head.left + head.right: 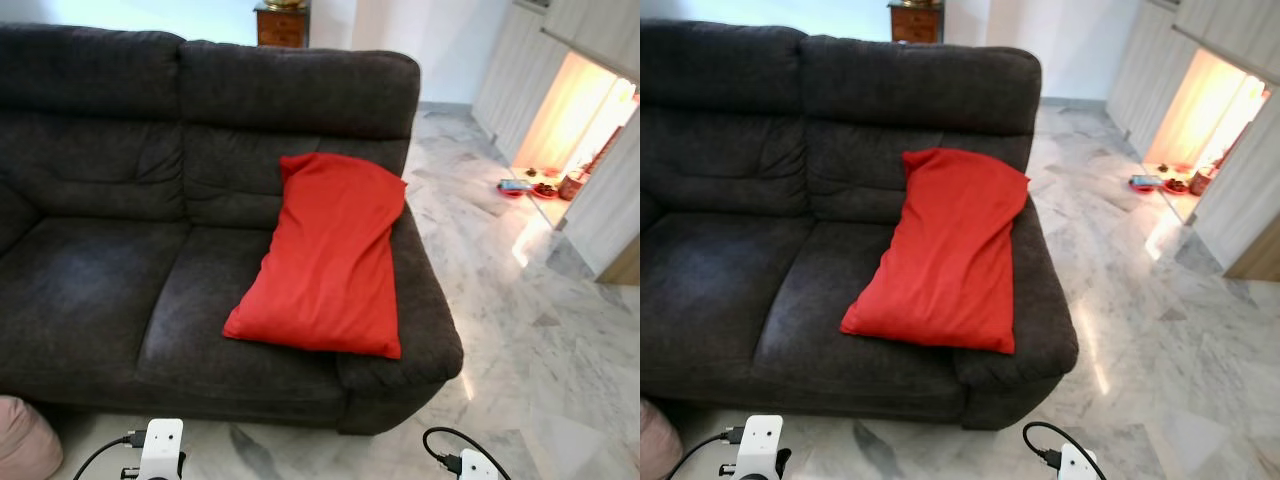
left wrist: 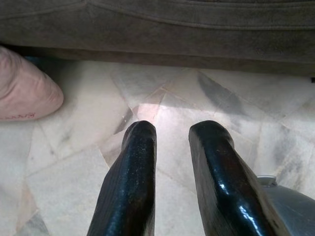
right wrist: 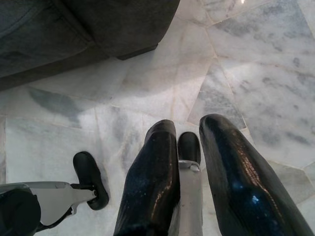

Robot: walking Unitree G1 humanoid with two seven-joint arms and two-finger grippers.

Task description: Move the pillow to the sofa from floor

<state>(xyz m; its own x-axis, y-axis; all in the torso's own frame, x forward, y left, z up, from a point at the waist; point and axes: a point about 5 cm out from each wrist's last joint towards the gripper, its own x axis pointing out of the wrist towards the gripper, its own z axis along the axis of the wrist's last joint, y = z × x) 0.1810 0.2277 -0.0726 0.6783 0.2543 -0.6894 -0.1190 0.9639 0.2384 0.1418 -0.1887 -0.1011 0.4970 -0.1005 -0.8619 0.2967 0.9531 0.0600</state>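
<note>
Red rectangular fabric pillow [image 1: 325, 260] lies on the dark grey plush fabric sofa [image 1: 120, 200], on the seat cushion at the robot's right end; top edge leans on the backrest, right side sits against the armrest, lower corner near the seat's front edge. Next biggest is the white-grey marble tile floor [image 1: 540, 370], running in front of the sofa and off to the right. Pale pink soft cushion-like thing [image 2: 22, 86] sits on the floor by the sofa's front, left side; faint red writing on it, too blurred to read. Wooden cabinet [image 1: 282, 25] stands behind the sofa back, w/ something brass on top. Small colourful items [image 1: 535, 185] on the floor far right, too small to tell. Left gripper [image 2: 172, 135] hangs low over the floor in front of the sofa base, fingers [image 2: 133, 167] apart, nothing between. Right gripper [image 3: 189, 135] also low over the tiles near the sofa's right corner, fingers apart, empty.
</note>
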